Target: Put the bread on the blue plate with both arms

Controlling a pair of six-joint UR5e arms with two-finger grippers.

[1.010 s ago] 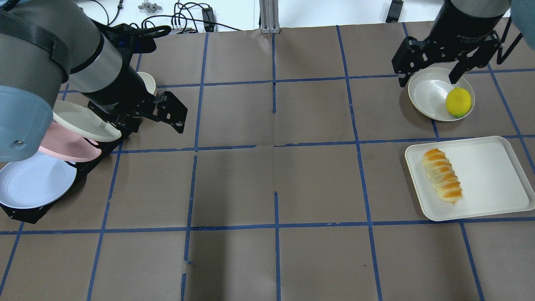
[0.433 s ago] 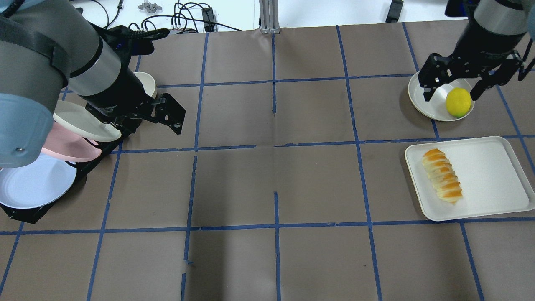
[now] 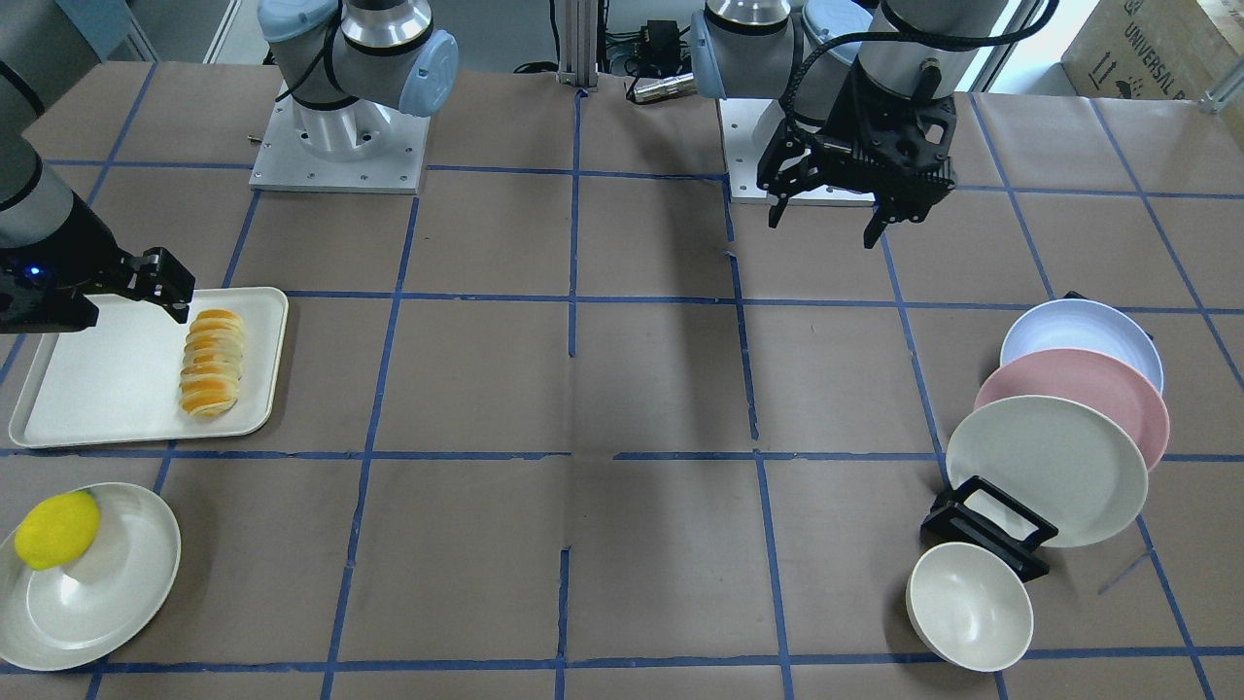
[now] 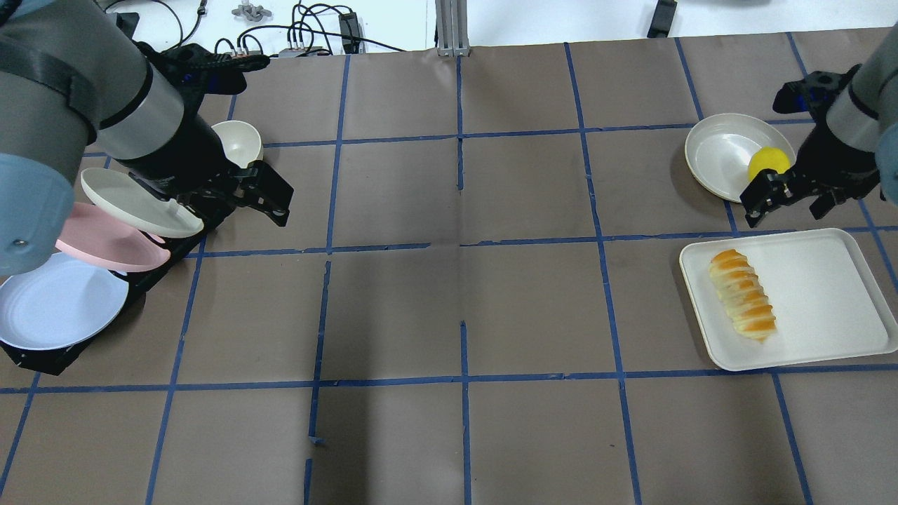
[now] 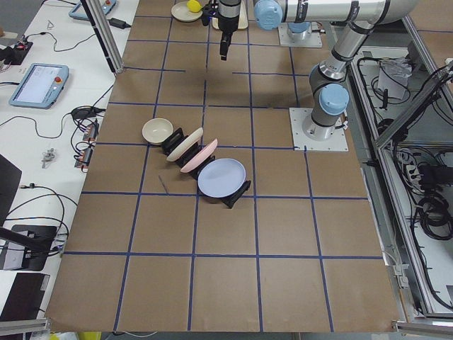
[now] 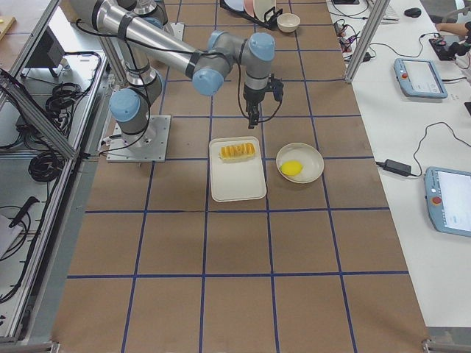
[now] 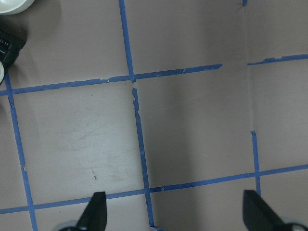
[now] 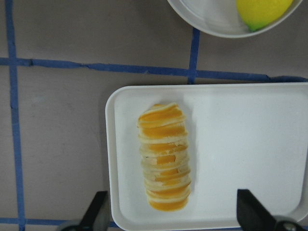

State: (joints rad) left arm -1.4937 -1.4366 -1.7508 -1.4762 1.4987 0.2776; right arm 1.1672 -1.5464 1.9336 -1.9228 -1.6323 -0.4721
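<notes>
The bread (image 4: pixel 743 295) lies lengthwise along one side of a white tray (image 4: pixel 828 308) on the brown worktop (image 4: pixel 393 301). The right pincer (image 4: pixel 783 203) hangs over the tray's edge, apparently clear of the loaf, its fingers spread wide and holding nothing. Just beyond the tray, a cream dish (image 4: pixel 715 151) holds a yellow lemon-like fruit (image 4: pixel 766 163). Well apart from the tray, across the worktop, the blue plate (image 4: pixel 52 308) leans in a black rack (image 4: pixel 42 358). The left pincer (image 3: pixel 822 222), also far from the tray, is spread wide and empty.

Silver-grey left arm (image 3: pixel 909 39), right arm (image 3: pixel 335 122); pale-blue joint caps (image 3: pixel 439 58); black cable (image 3: pixel 807 70) looping down left; blue light (image 3: pixel 35 271) glowing on right wrist.
</notes>
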